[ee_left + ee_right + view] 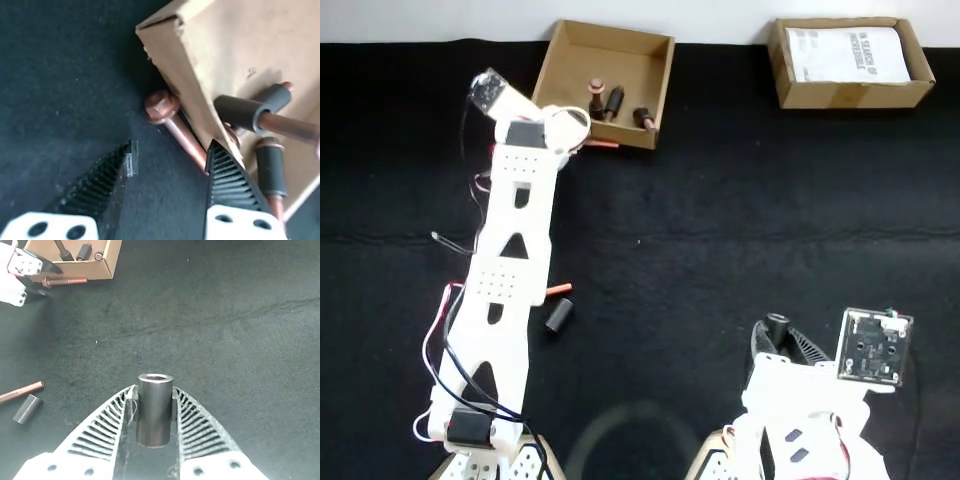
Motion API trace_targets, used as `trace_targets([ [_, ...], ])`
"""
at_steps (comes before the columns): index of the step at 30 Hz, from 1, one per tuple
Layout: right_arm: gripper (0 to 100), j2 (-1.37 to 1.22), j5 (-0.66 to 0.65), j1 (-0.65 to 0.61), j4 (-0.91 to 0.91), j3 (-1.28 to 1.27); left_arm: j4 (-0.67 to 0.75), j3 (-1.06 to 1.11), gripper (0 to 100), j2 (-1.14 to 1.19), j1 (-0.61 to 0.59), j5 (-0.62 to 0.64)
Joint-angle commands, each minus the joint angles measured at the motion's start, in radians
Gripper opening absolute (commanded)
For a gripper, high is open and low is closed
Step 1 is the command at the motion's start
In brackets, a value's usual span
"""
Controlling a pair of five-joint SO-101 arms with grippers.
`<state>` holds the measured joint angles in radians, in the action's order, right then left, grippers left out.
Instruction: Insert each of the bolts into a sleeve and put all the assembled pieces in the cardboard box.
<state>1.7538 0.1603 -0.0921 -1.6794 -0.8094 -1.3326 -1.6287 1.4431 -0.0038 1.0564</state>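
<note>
Black cloth [720, 230] covers the table under both of your arms. Two boxes sit along its far edge. The cardboard box [616, 60] is just ahead of your left gripper [172, 150], and a second box [850, 97], holding a printed sheet, is well beyond your right gripper [155, 390].

Your right gripper pinches one sleeve [155, 415] upright between its fingers. The open bore faces the wrist camera, probably so a bolt can be fed straight in.

Your left gripper's fingers are spread on either side of a bare bolt [172, 125]. The bolt lies on the cloth against the cardboard box's outer wall. One fingertip sits right at the end of the shaft, but I cannot tell if it touches. This looks like a line-up to pick that bolt off the cloth.

Well behind the left gripper, beside its own arm, a second sleeve [557, 316] and a second bolt [558, 290] lie just beside each other.

Your count is three assembled pieces [615, 100] inside the cardboard box, two empty sleeves and two loose bolts.
</note>
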Motion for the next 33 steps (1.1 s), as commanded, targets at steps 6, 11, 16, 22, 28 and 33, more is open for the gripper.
trace_targets([
  [6, 0.6, -0.005, -0.009, 0.008, 0.019, -0.002, 0.161, -0.033, 22, 0.044, -0.008, 0.008],
  [11, 0.6, -0.007, -0.009, 0.008, 0.041, -0.027, 0.193, -0.028, 13, 0.048, -0.012, 0.003],
  [16, 0.6, -0.007, -0.012, 0.005, 0.05, -0.036, 0.213, 0.019, 6, 0.039, -0.01, -0.02],
  [22, 0.6, -0.008, -0.012, 0.005, 0.051, -0.036, 0.172, 0.016, 1, 0.038, 0.053, -0.196],
  [28, 0.6, -0.008, -0.012, 0.005, 0.051, -0.036, -0.155, -0.038, 1, -0.035, 0.189, -0.54],
  [33, 0.6, -0.007, -0.009, 0.005, 0.082, -0.038, -0.416, -0.035, 1, -0.159, 0.268, -0.761],
])
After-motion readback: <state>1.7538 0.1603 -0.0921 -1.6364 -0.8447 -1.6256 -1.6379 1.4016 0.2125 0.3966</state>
